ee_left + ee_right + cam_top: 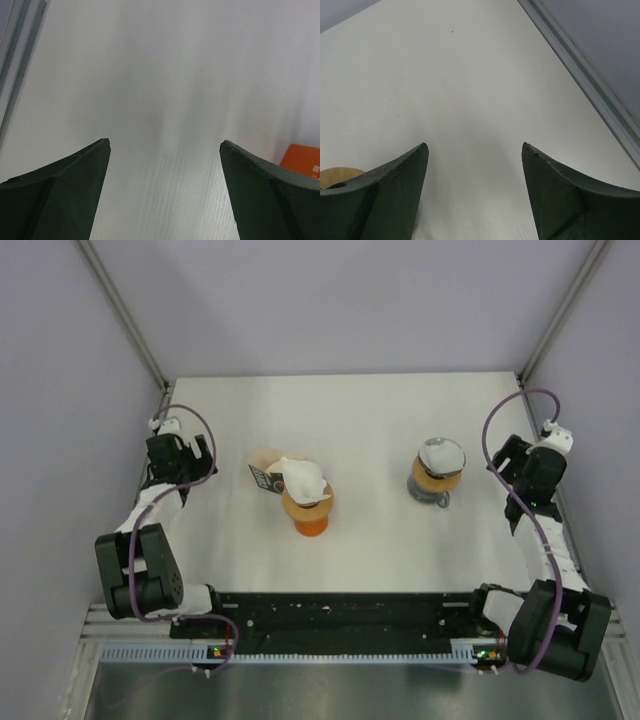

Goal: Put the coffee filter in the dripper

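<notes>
The orange dripper stands left of the table's middle. The white coffee filter sits crumpled in its tan rim, sticking up above it. My left gripper hovers well to the left of the dripper, apart from it; in the left wrist view this gripper is open over bare table. My right gripper is near the right edge. The right wrist view shows that gripper open too, with nothing between its fingers.
A small orange carton lies just behind and left of the dripper; its corner shows in the left wrist view. A glass vessel with a silver lid stands right of centre. A tan round edge shows at the lower left of the right wrist view. Metal rails line both table sides.
</notes>
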Controlling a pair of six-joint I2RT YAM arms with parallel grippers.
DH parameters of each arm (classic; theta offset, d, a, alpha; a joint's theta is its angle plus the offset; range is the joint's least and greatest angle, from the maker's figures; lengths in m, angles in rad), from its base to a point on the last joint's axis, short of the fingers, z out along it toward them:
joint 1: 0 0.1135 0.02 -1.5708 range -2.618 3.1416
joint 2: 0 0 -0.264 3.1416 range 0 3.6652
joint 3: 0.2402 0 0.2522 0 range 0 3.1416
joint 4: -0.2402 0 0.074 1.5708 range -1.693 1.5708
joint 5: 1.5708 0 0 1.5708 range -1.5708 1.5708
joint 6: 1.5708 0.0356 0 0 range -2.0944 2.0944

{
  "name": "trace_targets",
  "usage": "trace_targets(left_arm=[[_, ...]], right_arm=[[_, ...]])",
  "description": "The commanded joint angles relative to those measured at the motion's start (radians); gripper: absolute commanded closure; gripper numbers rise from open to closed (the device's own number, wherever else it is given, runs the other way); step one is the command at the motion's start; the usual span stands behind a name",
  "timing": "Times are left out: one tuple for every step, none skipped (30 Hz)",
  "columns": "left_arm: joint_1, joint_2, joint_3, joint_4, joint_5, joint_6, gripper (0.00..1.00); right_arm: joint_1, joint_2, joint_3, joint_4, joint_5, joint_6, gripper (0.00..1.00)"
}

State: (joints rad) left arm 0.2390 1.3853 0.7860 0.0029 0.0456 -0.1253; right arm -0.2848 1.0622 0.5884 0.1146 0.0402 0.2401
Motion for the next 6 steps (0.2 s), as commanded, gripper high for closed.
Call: trace_targets(left_arm=[[0.005,0.014,-0.027,0.117,0.049,0.001,0.04],[0.005,0.014,-0.034,0.129,0.059,-0.003,0.04],[0.005,0.012,-0.048,0.149,0.063,-0.01,0.03],[0.005,0.011,-0.059,0.17,0.065,-0.017,0.03],[0.005,0.009,-0.071,0.186,0.066,-0.023,0.02],[0.003,0.011,-0.082,0.206,0.066,-0.023,0.02]], right_arm=[[-0.002,0.01,-0.033,0.135,0.009,0.019,0.25],[-0.002,0.016,-0.039,0.143,0.009,0.022,0.25],[-0.002,0.022,-0.048,0.151,0.012,0.024,0.25],[-0.004,0.028,-0.058,0.16,0.013,0.027,0.25],[-0.002,0.036,-0.064,0.166,0.015,0.025,0.26],[-0.002,0.042,-0.071,0.175,0.016,0.025,0.26]])
